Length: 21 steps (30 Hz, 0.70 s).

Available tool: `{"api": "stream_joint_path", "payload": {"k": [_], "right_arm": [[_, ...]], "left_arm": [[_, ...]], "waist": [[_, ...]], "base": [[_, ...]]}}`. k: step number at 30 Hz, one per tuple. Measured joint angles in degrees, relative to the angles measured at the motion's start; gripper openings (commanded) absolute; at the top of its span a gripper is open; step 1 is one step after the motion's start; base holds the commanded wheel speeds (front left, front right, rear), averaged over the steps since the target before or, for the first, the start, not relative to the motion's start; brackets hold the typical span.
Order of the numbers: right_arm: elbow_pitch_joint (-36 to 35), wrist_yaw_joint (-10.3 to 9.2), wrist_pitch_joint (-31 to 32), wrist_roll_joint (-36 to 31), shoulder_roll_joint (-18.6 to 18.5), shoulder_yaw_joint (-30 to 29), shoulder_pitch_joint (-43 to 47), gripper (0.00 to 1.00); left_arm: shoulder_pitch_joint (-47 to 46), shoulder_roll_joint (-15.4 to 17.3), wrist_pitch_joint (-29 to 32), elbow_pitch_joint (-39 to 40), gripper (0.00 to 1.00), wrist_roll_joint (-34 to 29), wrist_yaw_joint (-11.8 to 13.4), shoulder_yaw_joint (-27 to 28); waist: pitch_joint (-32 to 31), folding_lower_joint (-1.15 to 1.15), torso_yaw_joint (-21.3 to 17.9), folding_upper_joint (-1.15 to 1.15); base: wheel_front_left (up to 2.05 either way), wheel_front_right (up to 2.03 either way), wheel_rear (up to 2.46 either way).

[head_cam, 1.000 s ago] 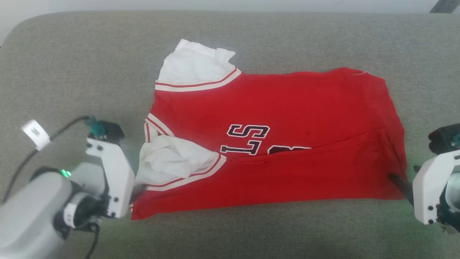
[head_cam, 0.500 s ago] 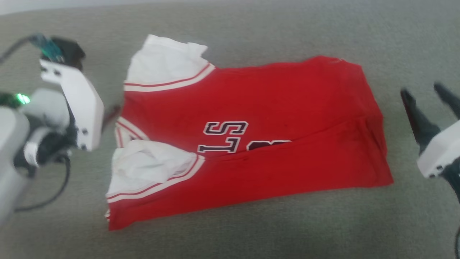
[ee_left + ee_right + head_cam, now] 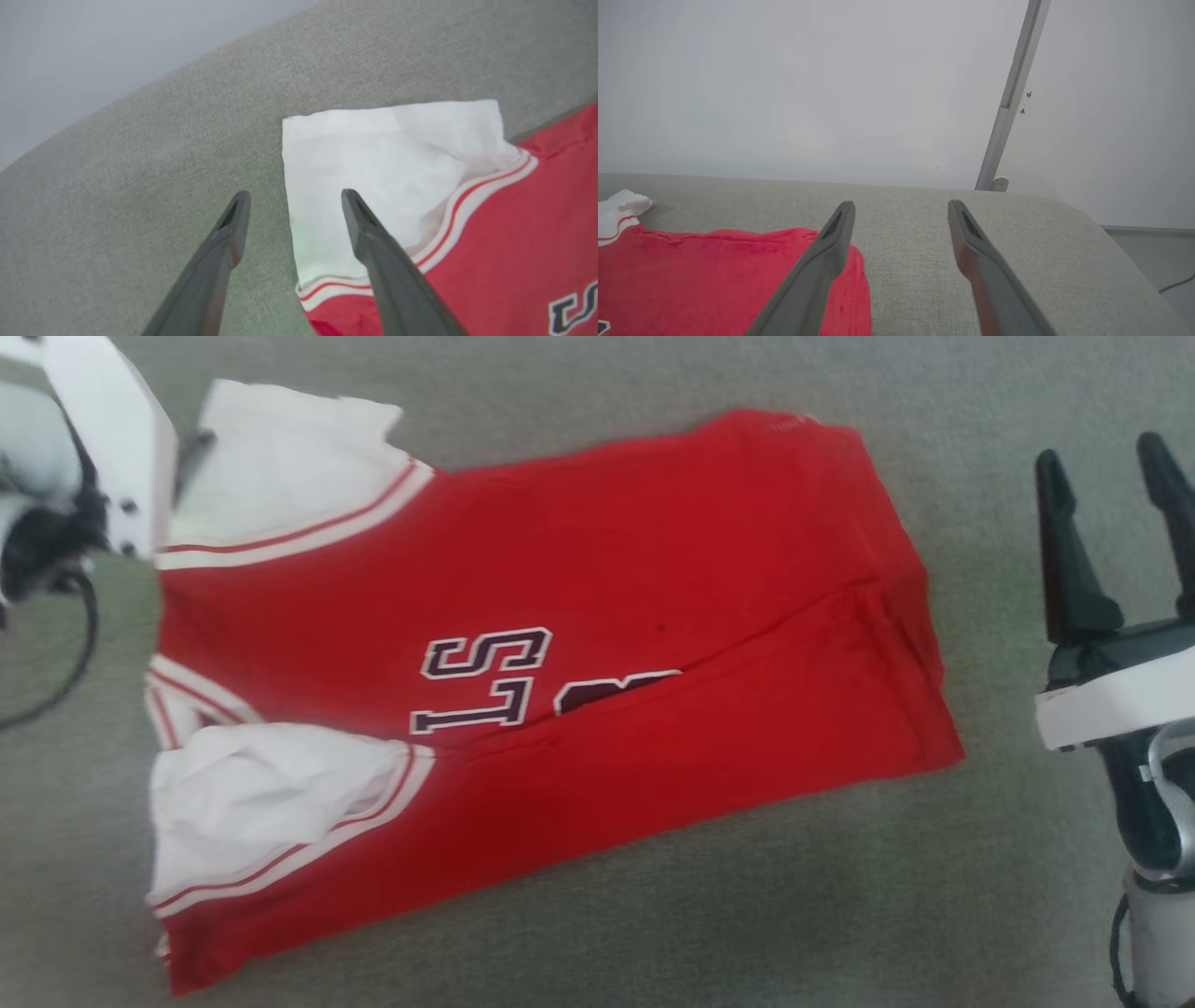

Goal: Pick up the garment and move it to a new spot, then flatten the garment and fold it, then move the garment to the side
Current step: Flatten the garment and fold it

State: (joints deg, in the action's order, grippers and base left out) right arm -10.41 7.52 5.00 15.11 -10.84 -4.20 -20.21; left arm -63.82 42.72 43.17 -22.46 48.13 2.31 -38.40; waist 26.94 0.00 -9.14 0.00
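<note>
- The garment [image 3: 560, 644], a red jersey of thin matte fabric with white sleeves, striped trim and black lettering, lies spread across the grey-green woven cushion [image 3: 653, 933].
- Its near long edge is turned over onto the body, hiding the lower half of the lettering. This fold looks the same as a second ago, and the jersey's shift across the head view comes from the camera moving.
- The near white sleeve [image 3: 261, 793] is crumpled; the far white sleeve [image 3: 373, 177] lies fairly flat.
- The left gripper [image 3: 294, 196] was low at the near left corner a second ago. It now hovers over the far sleeve's outer edge, its fingers spread wide and empty.
- The right gripper [image 3: 1102, 453] has left the near hem corner. It stands just off the right hem, clear of the cloth, also spread wide and empty.
- I judge the first lengthwise fold finished and released, with both arms repositioning toward the far edge for the next one.
- Beyond the cushion, the right wrist view shows a pale wall [image 3: 784, 93] and a slanted metal rail [image 3: 1008, 102].
</note>
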Motion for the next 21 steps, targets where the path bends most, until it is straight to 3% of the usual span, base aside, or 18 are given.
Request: {"api": "stream_joint_path", "payload": {"k": [9,17,18,20,21], "right_arm": [[1.5,0.0,-2.0,-0.1,0.7,0.7,-0.1,1.0],[3.1,0.0,-1.2,0.6,0.9,2.3,-1.2,1.0],[3.3,0.0,-0.6,0.8,0.8,2.7,-1.3,1.0],[3.6,0.0,1.6,1.9,0.5,3.5,-1.4,1.0],[3.8,0.0,2.6,2.3,0.3,3.9,-1.6,1.0]], "left_arm": [[-7.0,-2.0,-1.3,-9.3,1.0,-2.9,-2.3,-1.0],[-11.1,-4.1,3.4,-16.6,1.0,-2.0,-2.4,-1.2],[-11.4,-4.5,4.2,-17.5,0.94,-1.4,-1.9,-1.0],[-12.0,-5.0,5.9,-18.5,0.4,-1.3,-1.6,-1.2],[-12.3,-5.3,6.7,-19.1,0.0,-0.9,-1.4,-0.9]], "waist": [[4.1,0.0,-3.1,0.0],[6.8,0.0,-4.7,0.0],[7.0,0.0,-4.8,0.0],[7.2,0.0,-4.9,0.0],[7.3,0.0,-4.9,0.0]], "base": [[0.0,0.0,0.0],[0.0,0.0,0.0],[0.0,0.0,0.0],[0.0,0.0,0.0],[0.0,0.0,0.0]]}}
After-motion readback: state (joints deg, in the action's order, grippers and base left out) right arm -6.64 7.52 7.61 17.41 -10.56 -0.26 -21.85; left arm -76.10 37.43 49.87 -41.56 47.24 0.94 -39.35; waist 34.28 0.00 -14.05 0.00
